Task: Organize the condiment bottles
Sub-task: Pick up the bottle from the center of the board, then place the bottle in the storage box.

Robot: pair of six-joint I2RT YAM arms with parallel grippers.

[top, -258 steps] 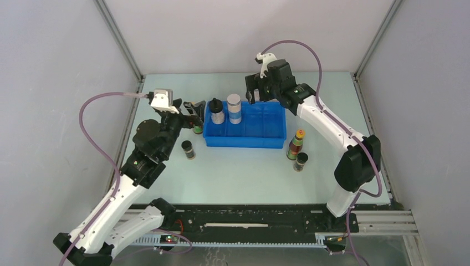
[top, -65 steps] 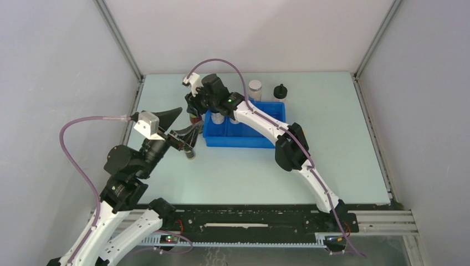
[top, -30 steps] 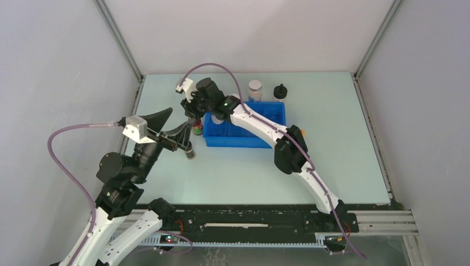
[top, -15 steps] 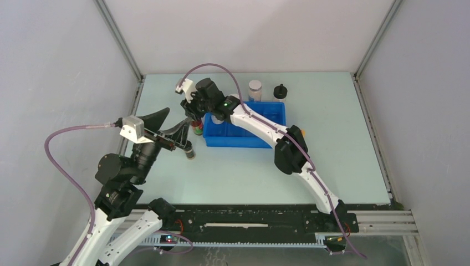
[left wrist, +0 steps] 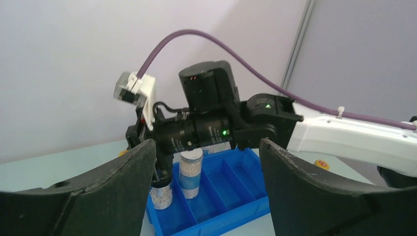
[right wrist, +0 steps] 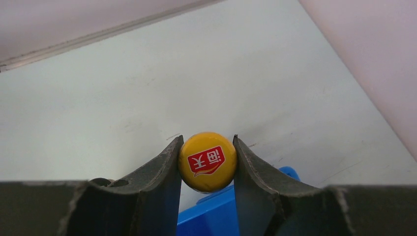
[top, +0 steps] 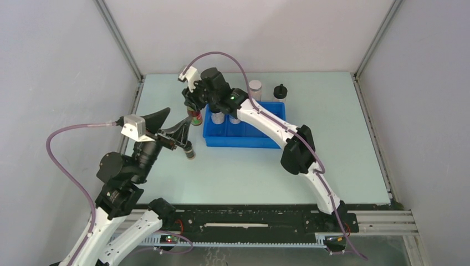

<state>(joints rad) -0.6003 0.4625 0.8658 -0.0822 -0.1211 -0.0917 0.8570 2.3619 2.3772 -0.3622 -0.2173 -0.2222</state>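
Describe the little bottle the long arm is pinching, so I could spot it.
Find the blue tray mid-table; just off its left end, the right gripper pinches a slim bottle. Its orange cap with a red logo and its red-green label set it apart from the short dark bottle nearby.

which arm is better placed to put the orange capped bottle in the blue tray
Right. The right gripper is shut on the orange-capped bottle, beside the left end of the blue tray. The left gripper is open, holding nothing.

Blue div. tray on pale table
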